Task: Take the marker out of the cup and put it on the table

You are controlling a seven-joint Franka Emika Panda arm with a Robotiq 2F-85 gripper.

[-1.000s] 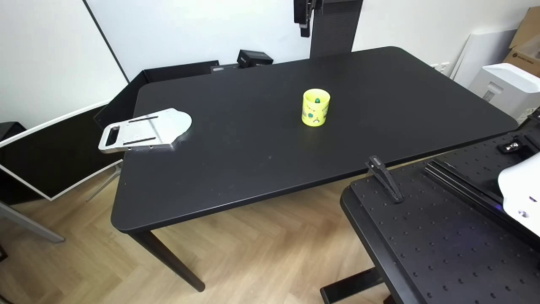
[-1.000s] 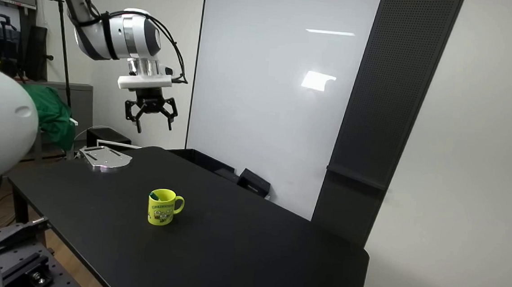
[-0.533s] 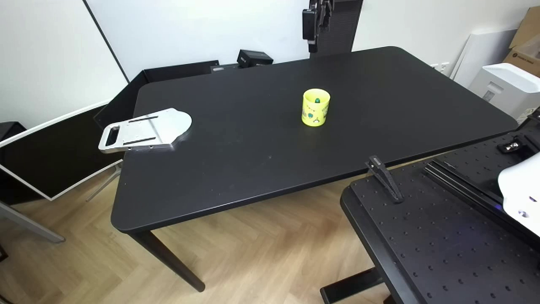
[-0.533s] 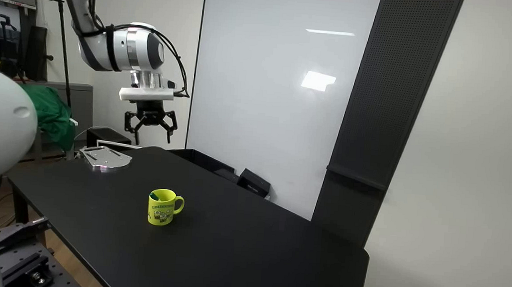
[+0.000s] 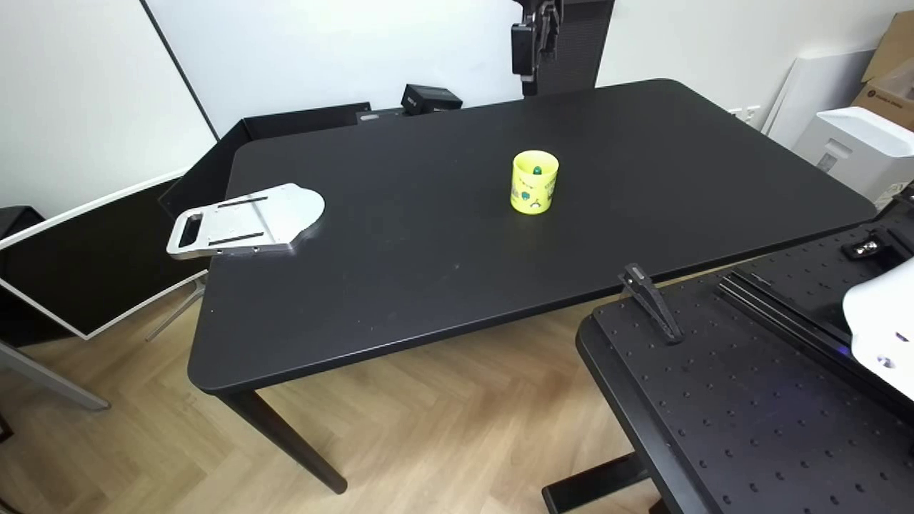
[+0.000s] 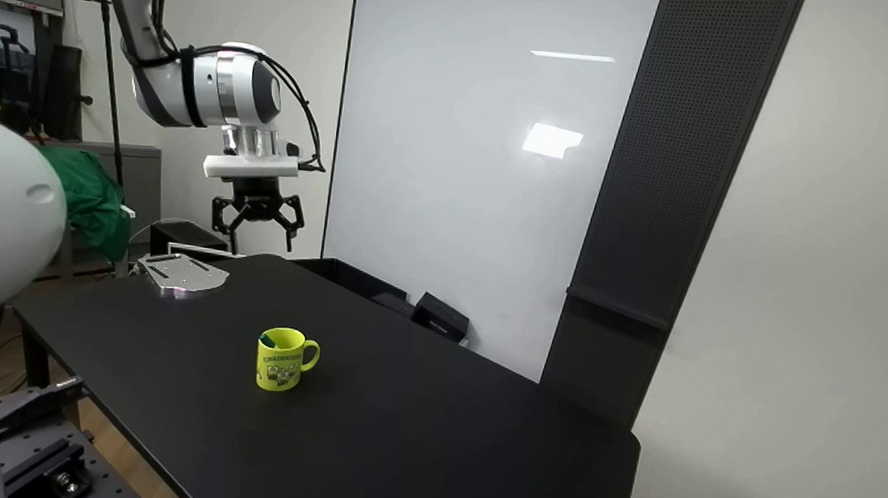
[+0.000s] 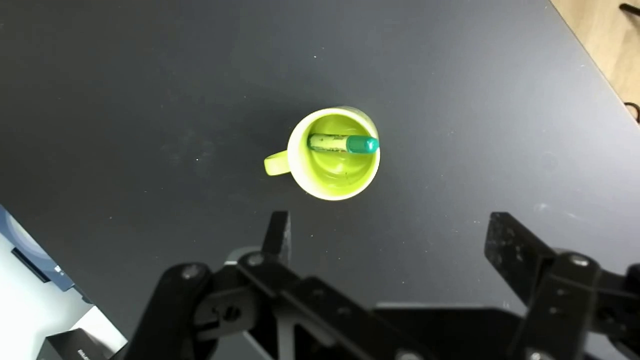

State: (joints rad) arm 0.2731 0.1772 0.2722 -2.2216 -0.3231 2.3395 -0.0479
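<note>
A black two-fingered Robotiq gripper (image 6: 261,245) points downward from a white-and-grey jointed robot arm (image 6: 209,92), raised above a large matte black table (image 5: 428,250) with rounded corners. In the wrist view the two fingers (image 7: 512,250) are spread wide, with the dark tabletop visible through the gap between them. A bright yellow cylindrical cup (image 7: 336,167), printed with small figures, stands upright on the table, apart from both fingertips. Its yellow loop handle (image 7: 277,163) points left in the wrist view and right in an exterior view. A short pen-like marker (image 7: 340,143), its barrel yellow-green with dark patches, is inside the cup and tilted: the smooth green cap (image 7: 361,144) overlaps the right side of the rim in the wrist view, and the opposite end lies deeper, toward the left wall. In an exterior view a flat silver-white metal plate (image 5: 278,214) with two dark slots rests at the left of the table, its cut-out grip projecting past the left edge. A small black box (image 5: 430,100) is seen beyond the far edge, before a glossy white panel (image 5: 321,57). At the near right is a smaller black perforated platform (image 5: 778,400) bearing a slim black clamp (image 5: 655,305). Light wooden herringbone flooring (image 5: 414,392) shows below.
</note>
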